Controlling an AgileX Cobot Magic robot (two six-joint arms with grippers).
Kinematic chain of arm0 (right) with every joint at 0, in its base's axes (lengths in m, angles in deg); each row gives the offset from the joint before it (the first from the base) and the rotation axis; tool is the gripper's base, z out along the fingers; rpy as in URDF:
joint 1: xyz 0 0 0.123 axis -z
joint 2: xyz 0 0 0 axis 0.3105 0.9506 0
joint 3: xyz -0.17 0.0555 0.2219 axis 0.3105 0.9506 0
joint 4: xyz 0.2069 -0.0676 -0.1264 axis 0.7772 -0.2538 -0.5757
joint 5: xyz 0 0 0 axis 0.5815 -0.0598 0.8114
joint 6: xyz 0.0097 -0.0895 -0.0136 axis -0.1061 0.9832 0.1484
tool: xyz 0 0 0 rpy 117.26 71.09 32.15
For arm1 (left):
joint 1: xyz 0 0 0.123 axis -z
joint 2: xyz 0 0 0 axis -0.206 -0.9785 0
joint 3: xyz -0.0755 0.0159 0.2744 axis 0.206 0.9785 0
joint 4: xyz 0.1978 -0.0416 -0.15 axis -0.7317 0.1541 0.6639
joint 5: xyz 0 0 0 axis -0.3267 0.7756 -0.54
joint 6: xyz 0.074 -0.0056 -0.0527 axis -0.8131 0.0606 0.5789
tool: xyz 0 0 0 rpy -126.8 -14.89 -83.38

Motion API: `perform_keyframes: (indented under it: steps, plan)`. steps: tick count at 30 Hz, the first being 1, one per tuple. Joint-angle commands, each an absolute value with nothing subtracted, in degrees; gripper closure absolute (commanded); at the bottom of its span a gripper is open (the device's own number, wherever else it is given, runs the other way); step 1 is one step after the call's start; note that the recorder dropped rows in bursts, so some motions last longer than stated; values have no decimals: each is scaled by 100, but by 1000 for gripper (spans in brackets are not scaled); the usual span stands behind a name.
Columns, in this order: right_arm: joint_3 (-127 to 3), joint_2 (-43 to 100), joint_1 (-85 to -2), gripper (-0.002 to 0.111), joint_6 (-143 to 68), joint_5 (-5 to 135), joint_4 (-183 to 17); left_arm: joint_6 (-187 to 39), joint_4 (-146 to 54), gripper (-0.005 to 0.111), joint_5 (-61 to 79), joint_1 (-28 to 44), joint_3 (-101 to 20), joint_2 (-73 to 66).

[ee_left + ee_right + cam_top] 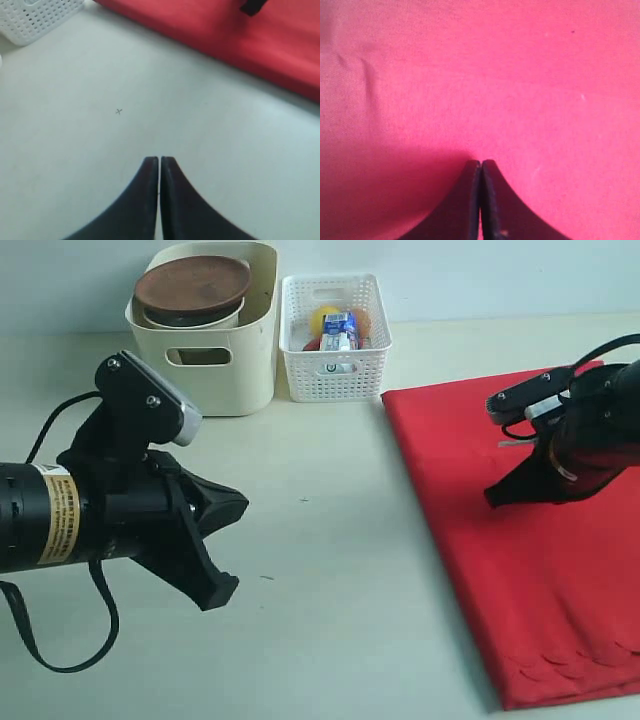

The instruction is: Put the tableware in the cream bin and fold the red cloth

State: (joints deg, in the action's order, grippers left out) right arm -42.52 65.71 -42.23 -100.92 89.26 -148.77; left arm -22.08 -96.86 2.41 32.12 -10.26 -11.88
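Note:
The red cloth (500, 580) lies on the right of the table, with its scalloped edge at the near right corner. My right gripper (494, 498) is shut, its tips low over the cloth's upper middle; the right wrist view shows the shut right gripper (481, 161) against the cloth's plain red fabric (520, 75), with nothing seen between the fingers. The cream bin (215, 375) stands at the back left, and the round wooden plate (192, 285) rests on top of what is inside it. My left gripper (228, 540) hovers shut and empty over bare table (160, 159). Other tableware is hidden.
A white lattice basket (335, 370) stands right of the bin, holding a lemon (322, 315) and a milk carton (338, 332). In the left wrist view the basket's corner (35, 20) and the cloth's edge (225, 35) show beyond pale table.

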Motion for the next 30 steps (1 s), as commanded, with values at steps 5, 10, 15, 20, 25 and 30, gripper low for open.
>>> perform_keyframes:
  steps: [5, 10, 15, 20, 25, 30]
  plan:
    - [-4408, 6388, -4136, 108, -8986, 9144, -13399, -2165, -9661, 103, 333, 3205, -873, -1136]
    - [-4258, 5635, -4136, 108, -7618, 8929, -11892, -2165, -9661, 103, 309, 3205, -873, -1136]
    - [-3845, 5570, -4136, 108, -6854, 7611, -11050, -2165, -9661, 103, 205, 3205, -873, -1136]
    - [-4001, 6240, -4136, 108, -6771, 7348, -11106, -2165, -9661, 103, 155, 3205, -873, -1136]
    - [-4745, 6983, -4125, 108, -6784, 7712, -11360, -2165, -9661, 103, 102, 3205, -873, -1136]
    - [-5679, 7574, -4125, 108, -6523, 7898, -11365, -2165, -9661, 103, 112, 3205, -873, -1136]
